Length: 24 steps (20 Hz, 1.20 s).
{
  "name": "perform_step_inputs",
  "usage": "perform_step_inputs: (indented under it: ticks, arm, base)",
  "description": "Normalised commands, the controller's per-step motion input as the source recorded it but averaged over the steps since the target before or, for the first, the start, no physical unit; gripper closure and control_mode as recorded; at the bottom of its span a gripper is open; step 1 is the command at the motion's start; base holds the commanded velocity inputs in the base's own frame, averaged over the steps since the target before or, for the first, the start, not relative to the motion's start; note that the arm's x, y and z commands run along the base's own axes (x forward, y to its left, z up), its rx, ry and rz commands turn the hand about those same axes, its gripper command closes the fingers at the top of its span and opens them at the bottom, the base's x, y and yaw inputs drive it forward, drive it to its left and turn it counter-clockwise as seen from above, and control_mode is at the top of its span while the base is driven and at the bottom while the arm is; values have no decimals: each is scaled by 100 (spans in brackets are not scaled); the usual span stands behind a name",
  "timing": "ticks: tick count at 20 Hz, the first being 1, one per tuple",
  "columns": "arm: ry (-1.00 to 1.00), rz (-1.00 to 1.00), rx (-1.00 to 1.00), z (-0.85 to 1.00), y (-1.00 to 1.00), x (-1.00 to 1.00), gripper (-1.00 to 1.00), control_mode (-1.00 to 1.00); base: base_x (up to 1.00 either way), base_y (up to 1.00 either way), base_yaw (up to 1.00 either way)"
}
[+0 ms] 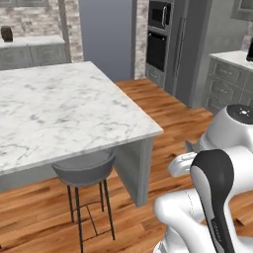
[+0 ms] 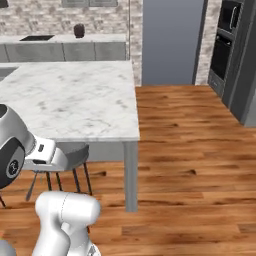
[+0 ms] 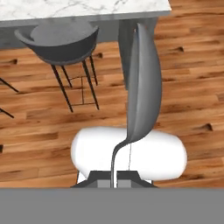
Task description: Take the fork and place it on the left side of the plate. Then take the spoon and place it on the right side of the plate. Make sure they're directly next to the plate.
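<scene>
In the hand view my gripper (image 3: 113, 178) is shut on the thin handle of the spoon (image 3: 142, 87). The grey oval bowl stands up edge-on in front of the camera, above the wood floor and short of the corner of the marble island (image 3: 87, 8). The arm is folded close to the base, beside the island's near corner (image 1: 148, 131). The fork and the plate are out of view.
A grey stool (image 1: 84, 170) is tucked under the island's near edge, seen too as the stool (image 3: 61, 41) in the hand view. Open wood floor (image 2: 190, 150) runs to the right. Grey cabinets and a wall oven (image 1: 158, 44) line the back.
</scene>
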Motion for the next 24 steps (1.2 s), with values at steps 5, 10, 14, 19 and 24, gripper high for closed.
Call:
perform_step_inputs:
  ticks: [5,10,14,19,24]
  arm:
    - [0,0,0,0,0,0,100,100]
    - [0,0,0,0,0,0,100,100]
    - [0,0,0,0,0,0,100,100]
    - [0,0,0,0,0,0,100,100]
    - [0,0,0,0,0,0,100,100]
  base:
    - [-52,100,14]
    - [-49,100,11]
    - [-46,100,8]
    - [-42,100,6]
    - [-34,100,4]
